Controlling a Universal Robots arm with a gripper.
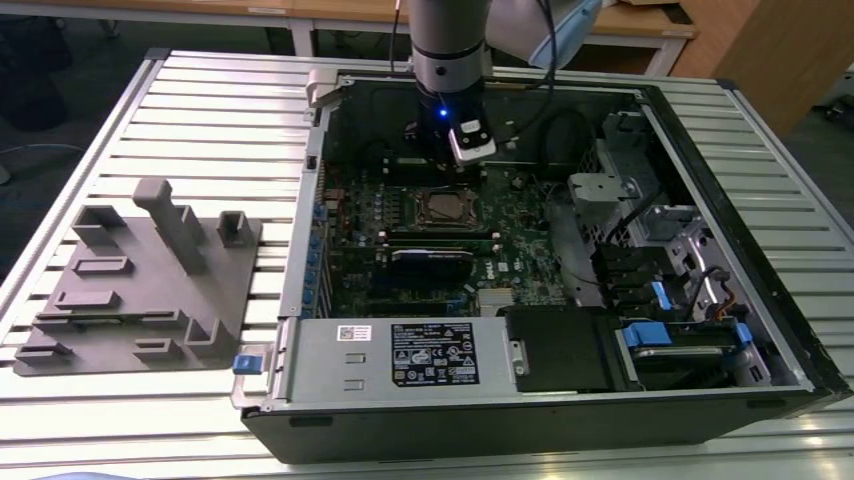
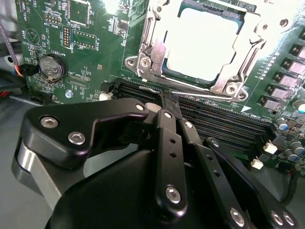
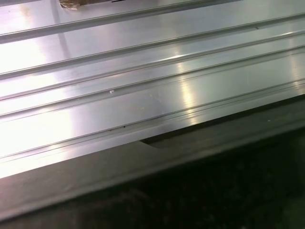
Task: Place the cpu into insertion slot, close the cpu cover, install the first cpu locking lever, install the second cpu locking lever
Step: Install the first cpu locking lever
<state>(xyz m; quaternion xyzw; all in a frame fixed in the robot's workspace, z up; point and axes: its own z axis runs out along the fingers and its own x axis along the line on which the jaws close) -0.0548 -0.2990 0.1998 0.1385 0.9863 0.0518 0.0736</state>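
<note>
Fingers closed tight, gripper (image 2: 167, 102) tips right at the locking lever (image 2: 200, 94), which runs along one side of the insertion slot (image 1: 441, 208); can't tell if they pinch it. Seated in that slot: the cpu (image 2: 202, 40), cpu cover (image 2: 153, 40) down over it. Likely the lever step, so you push the wire down slow and straight, and stay off the memory slots (image 2: 224, 125).

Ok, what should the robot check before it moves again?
1. The cpu lies flat in the insertion slot: ok.
2. The cpu cover is down around the cpu: ok.
3. The locking lever along the socket's edge is hooked in: cannot tell.
4. The gripper is shut, with its tips close to that lever: ok.
</note>
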